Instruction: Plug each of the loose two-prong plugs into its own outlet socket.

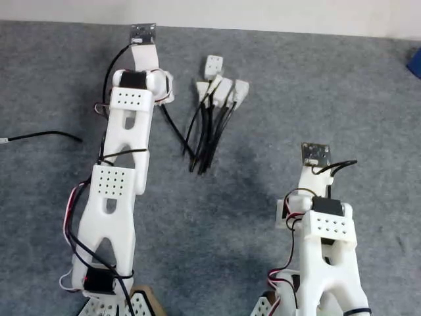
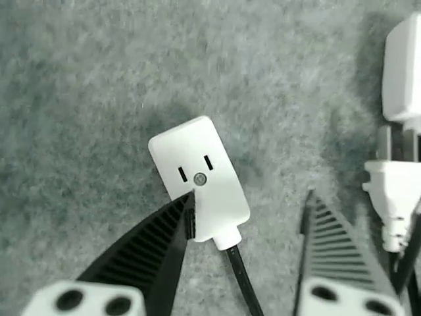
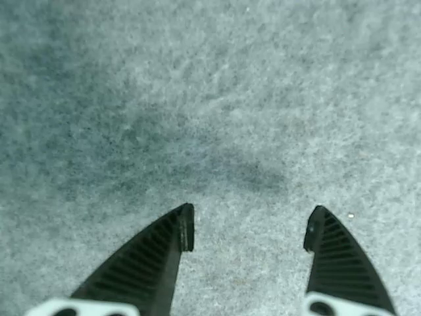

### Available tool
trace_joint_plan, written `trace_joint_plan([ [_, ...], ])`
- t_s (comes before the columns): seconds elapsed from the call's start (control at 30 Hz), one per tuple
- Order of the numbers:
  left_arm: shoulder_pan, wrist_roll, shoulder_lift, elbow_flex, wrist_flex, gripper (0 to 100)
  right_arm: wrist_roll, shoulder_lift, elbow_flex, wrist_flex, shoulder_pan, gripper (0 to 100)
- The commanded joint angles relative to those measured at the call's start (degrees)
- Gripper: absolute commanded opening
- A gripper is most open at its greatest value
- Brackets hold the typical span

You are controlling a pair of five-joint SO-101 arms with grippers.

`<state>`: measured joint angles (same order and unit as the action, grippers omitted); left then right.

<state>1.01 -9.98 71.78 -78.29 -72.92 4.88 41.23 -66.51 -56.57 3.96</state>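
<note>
A white outlet socket (image 2: 197,172) with two slots and a black cord lies on the grey carpet. My left gripper (image 2: 248,212) is open around its cord end, and one finger (image 2: 179,227) touches the socket's side. Beside it lies a white two-prong plug (image 2: 393,187), its prongs pointing at another white socket body (image 2: 402,69). From above, several white plugs and sockets (image 1: 222,85) fan out from a bundle of black cords (image 1: 205,141) right of the left arm (image 1: 131,108). My right gripper (image 3: 250,229) is open over bare carpet with nothing between its fingers.
The right arm (image 1: 325,230) stands at the front right, well away from the cords. A loose black cable (image 1: 39,135) lies at the left edge. A blue object (image 1: 415,62) shows at the far right edge. Open carpet lies between the arms.
</note>
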Motion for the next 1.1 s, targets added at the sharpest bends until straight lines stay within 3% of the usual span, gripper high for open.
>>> trace_joint_plan([
  [0.0, -1.01, 0.62, 1.19, -0.04, 3.43, 30, 0.79, -0.04, 0.40, 0.40, -0.66, 27.2],
  [0.27, 1.10, 0.62, 2.07, -0.04, 4.31, 21, 0.79, -0.04, 0.40, 0.40, -0.66, 27.2],
  [0.5, 4.97, 0.62, 2.15, -3.21, 2.99, 26, 0.79, -0.04, 0.40, 0.40, -0.66, 27.2],
  [0.9, 5.67, 0.70, 2.51, -3.03, 1.49, 25, 0.79, -0.04, 0.40, 0.31, -0.66, 27.2],
  [1.07, 5.32, 7.47, 2.51, -2.86, 1.32, 9, 0.79, -0.04, 0.40, 0.31, -0.66, 27.2],
])
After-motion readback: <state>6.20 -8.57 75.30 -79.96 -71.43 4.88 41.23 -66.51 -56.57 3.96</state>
